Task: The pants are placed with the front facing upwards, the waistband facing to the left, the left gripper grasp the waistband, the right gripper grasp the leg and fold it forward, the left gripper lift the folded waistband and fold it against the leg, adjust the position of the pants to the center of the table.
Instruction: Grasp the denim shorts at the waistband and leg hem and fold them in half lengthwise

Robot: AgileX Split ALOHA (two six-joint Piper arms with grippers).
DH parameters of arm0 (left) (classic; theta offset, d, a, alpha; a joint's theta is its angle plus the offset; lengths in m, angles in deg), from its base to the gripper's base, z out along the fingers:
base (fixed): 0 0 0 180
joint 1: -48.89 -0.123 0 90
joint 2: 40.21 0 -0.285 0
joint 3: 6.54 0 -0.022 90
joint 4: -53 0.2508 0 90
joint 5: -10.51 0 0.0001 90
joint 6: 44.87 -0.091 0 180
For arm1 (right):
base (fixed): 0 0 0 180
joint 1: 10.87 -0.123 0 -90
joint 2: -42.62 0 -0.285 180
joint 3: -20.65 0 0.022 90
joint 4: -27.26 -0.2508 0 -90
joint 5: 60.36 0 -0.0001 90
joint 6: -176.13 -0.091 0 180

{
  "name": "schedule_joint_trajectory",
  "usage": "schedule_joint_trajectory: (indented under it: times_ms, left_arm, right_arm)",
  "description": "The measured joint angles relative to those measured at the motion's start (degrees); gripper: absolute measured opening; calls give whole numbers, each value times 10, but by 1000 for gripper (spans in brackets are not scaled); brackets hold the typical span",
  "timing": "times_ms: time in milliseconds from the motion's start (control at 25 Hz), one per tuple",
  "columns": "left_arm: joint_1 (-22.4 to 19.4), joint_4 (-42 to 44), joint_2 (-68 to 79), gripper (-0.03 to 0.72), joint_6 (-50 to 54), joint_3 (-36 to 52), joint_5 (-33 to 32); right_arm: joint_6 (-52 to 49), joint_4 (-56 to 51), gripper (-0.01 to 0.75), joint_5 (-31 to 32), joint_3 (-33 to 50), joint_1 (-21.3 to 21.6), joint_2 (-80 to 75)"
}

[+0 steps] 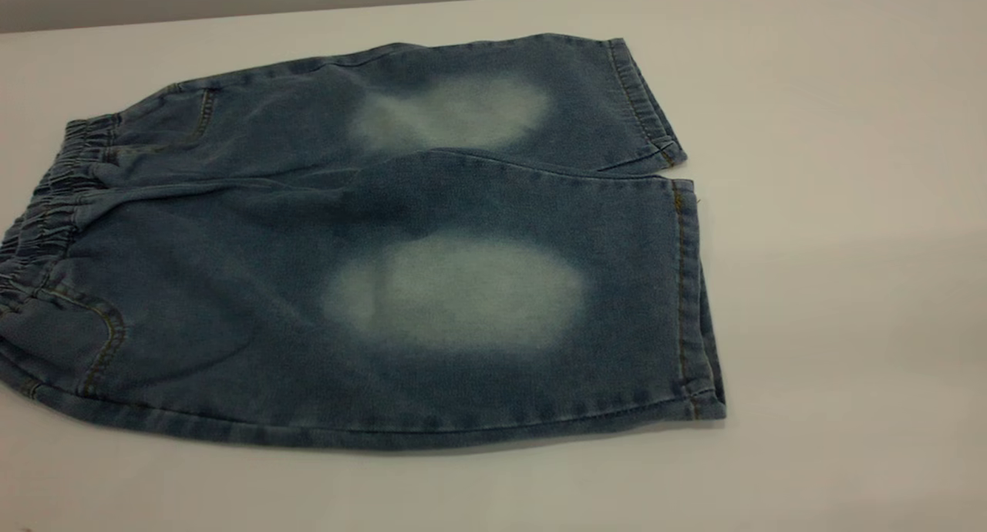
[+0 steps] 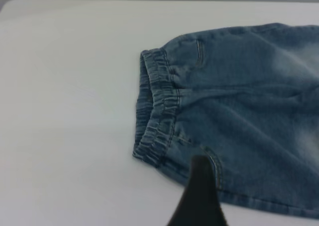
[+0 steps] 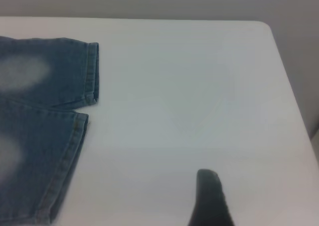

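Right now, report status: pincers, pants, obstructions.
Left pincer over the waistband corner, holding nothing. Right pincer over bare table beyond the leg hems. Pants flat, unfolded, waistband left. No obstructions seen.

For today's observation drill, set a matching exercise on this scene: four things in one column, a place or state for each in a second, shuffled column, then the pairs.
Column one:
1. short blue denim pants
2. gathered dark elastic waistband
3. pale faded oval patches
4. plain white table

Column two:
A. one on each leg
B. lying flat, unfolded
C. bare beyond the leg hems
D. at the exterior view's left end

Pairs: 1-B, 2-D, 3-A, 4-C
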Motion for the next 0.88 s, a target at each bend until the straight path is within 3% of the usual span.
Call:
schedule_joint_trajectory:
  times_ms: [280, 600, 880]
  left_arm:
    - [0, 32, 120, 526, 87, -17, 19]
    - [0, 14, 324, 526, 124, -51, 140]
    - [0, 0, 467, 526, 149, -62, 241]
  right_arm:
    - [-56, -5, 406, -34, -38, 0, -48]
    - [-38, -70, 406, -65, -126, 0, -235]
    - [37, -184, 406, -138, -137, 0, -419]
